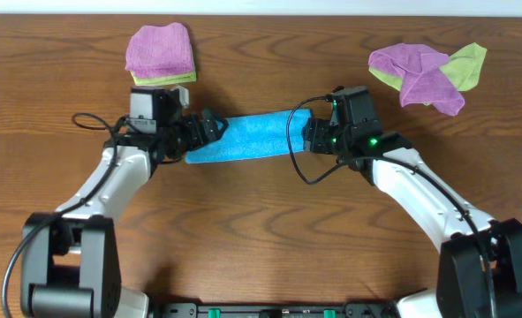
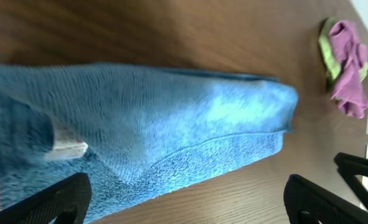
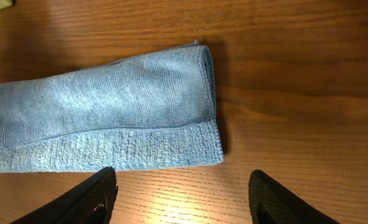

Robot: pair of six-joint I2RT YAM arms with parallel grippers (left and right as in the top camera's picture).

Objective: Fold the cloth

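Cloth is lying folded into a strip: soft, light, probably sagging when lifted. Left gripper is hovering spread at its nine o'clock end, right gripper likewise at three o'clock, both empty; end corners are offering the grip.

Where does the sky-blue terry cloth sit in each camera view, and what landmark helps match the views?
Overhead: the sky-blue terry cloth lies as a long strip at the centre.
Left wrist: the cloth fills the left and middle.
Right wrist: the cloth covers the left half.
Shared landmark: the cloth's short end, at the strip's right in overhead, right of centre in left wrist, near centre in right wrist.
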